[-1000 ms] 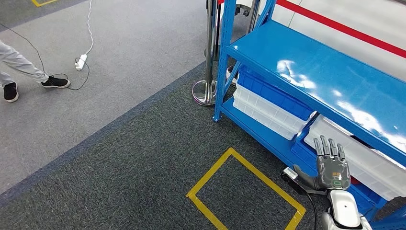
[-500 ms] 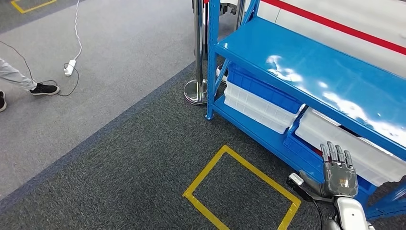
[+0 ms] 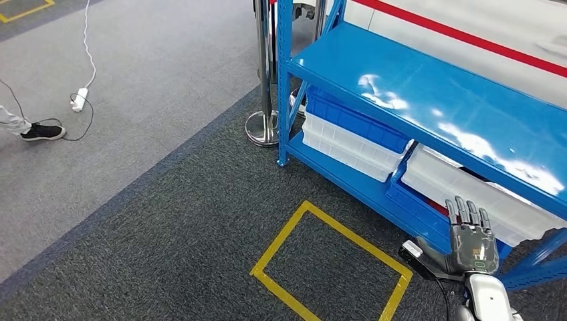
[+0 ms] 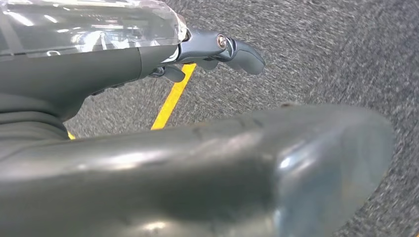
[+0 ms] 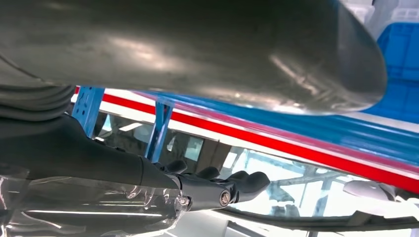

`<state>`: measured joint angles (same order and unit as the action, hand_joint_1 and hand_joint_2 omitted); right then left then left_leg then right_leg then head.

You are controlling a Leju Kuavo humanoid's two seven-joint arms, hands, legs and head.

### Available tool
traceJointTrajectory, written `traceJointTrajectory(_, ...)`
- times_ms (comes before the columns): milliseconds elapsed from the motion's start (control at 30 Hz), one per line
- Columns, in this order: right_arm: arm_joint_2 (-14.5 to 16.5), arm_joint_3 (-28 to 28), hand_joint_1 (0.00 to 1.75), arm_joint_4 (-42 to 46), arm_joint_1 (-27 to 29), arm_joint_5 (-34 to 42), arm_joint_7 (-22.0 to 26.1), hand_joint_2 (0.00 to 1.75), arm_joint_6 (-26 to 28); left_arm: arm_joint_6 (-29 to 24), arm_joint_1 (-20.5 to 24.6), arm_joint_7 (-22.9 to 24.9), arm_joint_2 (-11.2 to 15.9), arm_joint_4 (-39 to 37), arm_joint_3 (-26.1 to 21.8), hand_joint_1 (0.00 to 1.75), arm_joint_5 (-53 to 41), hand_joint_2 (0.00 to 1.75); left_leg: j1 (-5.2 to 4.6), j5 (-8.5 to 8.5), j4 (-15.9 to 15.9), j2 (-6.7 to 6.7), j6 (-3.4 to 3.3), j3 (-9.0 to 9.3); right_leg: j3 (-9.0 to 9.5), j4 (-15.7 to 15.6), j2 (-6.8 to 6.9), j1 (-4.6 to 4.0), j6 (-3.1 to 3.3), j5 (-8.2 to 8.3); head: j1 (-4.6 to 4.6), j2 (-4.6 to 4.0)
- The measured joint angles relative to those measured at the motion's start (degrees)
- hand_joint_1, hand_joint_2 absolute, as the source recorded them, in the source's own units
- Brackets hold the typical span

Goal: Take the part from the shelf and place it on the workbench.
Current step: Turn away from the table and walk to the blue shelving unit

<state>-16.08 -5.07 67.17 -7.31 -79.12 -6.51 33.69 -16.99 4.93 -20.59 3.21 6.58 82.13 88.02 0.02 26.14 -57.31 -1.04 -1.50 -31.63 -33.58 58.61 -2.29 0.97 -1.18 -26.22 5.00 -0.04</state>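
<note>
A blue metal shelf [image 3: 414, 87] stands at the right in the head view, its top board bare and glossy. On its low board sit a white bin [image 3: 348, 144] under a blue bin [image 3: 354, 120], and a second white bin [image 3: 468, 190] over a blue one [image 3: 414, 204]. Something red shows in the second blue bin. My right hand [image 3: 471, 241] is raised in front of the second white bin, fingers straight and apart, holding nothing. In the right wrist view that hand [image 5: 197, 187] is bare too. My left hand [image 4: 163, 163] hangs over the carpet, holding nothing.
A yellow taped square [image 3: 331, 267] marks the dark carpet in front of the shelf. A chrome post base [image 3: 262, 127] stands by the shelf's corner. Far left on the grey floor lie a white power strip [image 3: 79, 99] and its cable, beside a person's shoe [image 3: 43, 132].
The whole picture has slid left, so the camera has moved and more of the shelf shows. My right hand stays raised with fingers spread, a little lower in the picture.
</note>
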Motion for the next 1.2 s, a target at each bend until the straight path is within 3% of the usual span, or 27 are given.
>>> traceJointTrajectory(67,-0.03,-0.01,0.0,-0.18,-0.65,0.05,0.11,0.0,-0.06,-0.01,0.05,0.02,-0.03,0.0,-0.01,0.0,0.19,0.0,0.22,-0.55,0.8,0.62,-0.63,0.19,-1.63,3.61,0.96,-0.05,-0.33,-2.47,-0.01,0.0)
traceJointTrajectory(133,-0.02,-0.07,0.0,-0.46,-1.11,0.16,0.16,0.0,-0.1,0.01,-0.03,-0.01,-0.04,0.0,-0.01,0.0,0.24,0.0,0.08,-0.63,0.79,1.14,-0.82,0.06,-5.04,10.96,1.59,-0.04,-0.52,-6.06,-0.01,0.0)
traceJointTrajectory(167,0.0,-0.11,0.0,-0.62,-1.17,0.24,0.15,0.0,-0.11,0.04,-0.09,-0.03,-0.04,0.0,-0.01,0.0,0.24,0.0,0.04,-0.62,0.71,1.36,-0.82,-0.01,-6.43,13.96,1.65,0.0,-0.65,-6.99,-0.02,0.0)
traceJointTrajectory(200,0.02,-0.16,0.0,-0.74,-1.16,0.3,0.11,0.0,-0.11,0.1,-0.12,-0.05,-0.04,0.0,-0.01,0.0,0.24,0.0,0.02,-0.6,0.62,1.56,-0.79,-0.06,-6.94,15.12,1.71,0.05,-0.75,-6.85,-0.02,0.0)
traceJointTrajectory(233,0.03,-0.2,0.0,-0.82,-1.14,0.34,0.03,0.0,-0.11,0.17,-0.14,-0.06,-0.04,0.0,-0.01,0.0,0.24,0.0,0.03,-0.54,0.5,1.73,-0.73,-0.08,-6.31,13.93,1.83,0.12,-0.82,-5.63,-0.02,0.0)
traceJointTrajectory(300,0.04,-0.25,0.0,-0.78,-1.07,0.32,-0.2,0.0,-0.1,0.33,-0.15,-0.01,-0.05,0.0,-0.01,0.0,0.24,0.0,0.03,-0.27,0.12,2.01,-0.43,-0.07,-2.44,6.41,2.64,0.25,-0.78,-2.03,-0.02,0.0)
traceJointTrajectory(367,0.13,-0.3,0.0,-0.55,-0.8,0.18,-0.41,0.0,-0.08,0.42,-0.23,0.05,-0.04,0.0,-0.01,0.0,0.24,0.0,-0.18,0.06,-0.41,2.18,0.07,-0.18,0.38,0.67,3.26,0.03,-0.32,-0.26,-0.01,0.0)
traceJointTrajectory(467,0.27,-0.35,0.0,-0.25,-0.13,0.0,-0.54,0.0,-0.07,0.43,-0.45,-0.04,-0.04,0.0,0.01,0.0,0.23,0.0,-0.36,0.2,-0.56,2.49,0.87,-0.27,0.5,-0.13,2.83,-0.19,0.58,-0.12,0.0,0.0)
traceJointTrajectory(533,0.3,-0.35,0.0,0.0,0.15,-0.03,-0.57,0.0,-0.08,0.42,-0.49,-0.2,-0.06,0.0,0.01,0.0,0.18,0.0,-0.23,1.49,-2.05,2.25,1.5,-0.82,0.49,-0.38,2.54,0.03,1.29,0.13,0.01,0.0)
traceJointTrajectory(600,0.3,-0.35,0.0,0.25,0.26,-0.03,-0.59,0.0,-0.1,0.41,-0.49,-0.3,-0.04,0.0,0.01,0.0,0.15,0.0,-0.02,4.99,-7.9,1.71,2.06,-3.3,0.46,-0.5,2.29,0.1,1.82,0.29,0.01,0.0)
traceJointTrajectory(667,0.3,-0.35,0.0,0.3,0.29,0.11,-0.54,0.0,-0.26,0.4,-0.54,-0.29,-0.03,0.0,0.01,0.0,0.17,0.0,0.08,8.64,-16.15,1.53,2.35,-6.98,0.32,-0.44,1.97,0.02,2.01,0.34,0.01,0.0)
traceJointTrajectory(700,0.3,-0.35,0.0,0.27,0.28,0.22,-0.46,0.0,-0.38,0.41,-0.57,-0.28,-0.03,0.0,0.02,0.0,0.19,0.0,0.11,9.21,-18.64,1.53,2.39,-8.14,0.28,-0.39,1.77,-0.02,2.03,0.35,0.01,0.0)
traceJointTrajectory(733,0.3,-0.36,0.0,0.2,0.18,0.36,-0.34,0.0,-0.51,0.42,-0.6,-0.28,-0.03,0.0,0.02,0.0,0.21,0.0,0.14,8.67,-19.03,1.52,2.35,-8.33,0.26,-0.33,1.55,-0.04,2.04,0.36,0.01,0.0)
traceJointTrajectory(767,0.3,-0.37,0.0,0.08,-0.05,0.48,-0.21,0.0,-0.6,0.42,-0.61,-0.28,-0.03,0.0,0.02,0.0,0.22,0.0,0.15,6.98,-16.86,1.49,2.21,-7.32,0.27,-0.26,1.29,-0.07,2.03,0.35,0.01,0.0)
traceJointTrajectory(833,0.32,-0.42,0.0,-0.33,-0.97,0.73,0.11,0.0,-0.68,0.43,-0.58,-0.26,-0.02,0.0,0.01,0.0,0.27,0.0,0.14,2.73,-8.09,0.88,1.66,-3.15,0.29,-0.13,0.73,-0.12,1.93,0.34,0.01,0.0)
traceJointTrajectory(900,0.35,-0.44,0.0,-0.99,-2.21,1.0,0.5,0.0,-0.6,0.42,-0.53,-0.17,-0.02,0.0,0.01,0.0,0.37,0.0,0.02,0.84,-1.84,0.09,1.18,-0.31,0.11,-0.05,0.19,-0.22,1.49,0.45,0.01,0.0)
traceJointTrajectory(1000,0.37,-0.52,0.0,-2.37,-3.76,1.32,0.99,0.0,-0.41,0.27,-0.5,0.06,-0.06,0.0,0.01,0.0,0.53,0.0,-0.04,0.44,-0.47,0.18,0.53,0.05,-0.2,-0.28,-0.27,-0.15,0.41,0.79,0.01,0.0)
traceJointTrajectory(1067,0.36,-0.66,0.0,-3.26,-4.82,1.4,1.18,0.0,-0.33,0.16,-0.42,0.13,-0.14,0.0,0.01,0.0,0.64,0.0,0.2,-0.2,0.25,0.61,-0.21,0.1,-1.08,1.49,0.38,-0.17,-0.08,-0.6,-0.01,0.0)
traceJointTrajectory(1167,0.52,-0.9,0.0,-4.82,-6.5,1.42,1.31,0.0,-0.3,0.12,-0.4,0.15,-0.25,0.0,0.01,0.0,0.72,0.0,0.16,-0.54,0.58,1.29,-0.69,-0.06,-5.63,11.45,1.55,-0.11,-0.46,-5.92,-0.02,0.0)
traceJointTrajectory(1200,0.63,-1.01,0.0,-5.44,-6.91,1.42,1.32,0.0,-0.3,0.12,-0.41,0.14,-0.26,0.0,0.01,0.0,0.74,0.0,0.13,-0.53,0.55,1.5,-0.69,-0.1,-6.95,14.37,1.64,-0.06,-0.59,-6.84,-0.02,0.0)
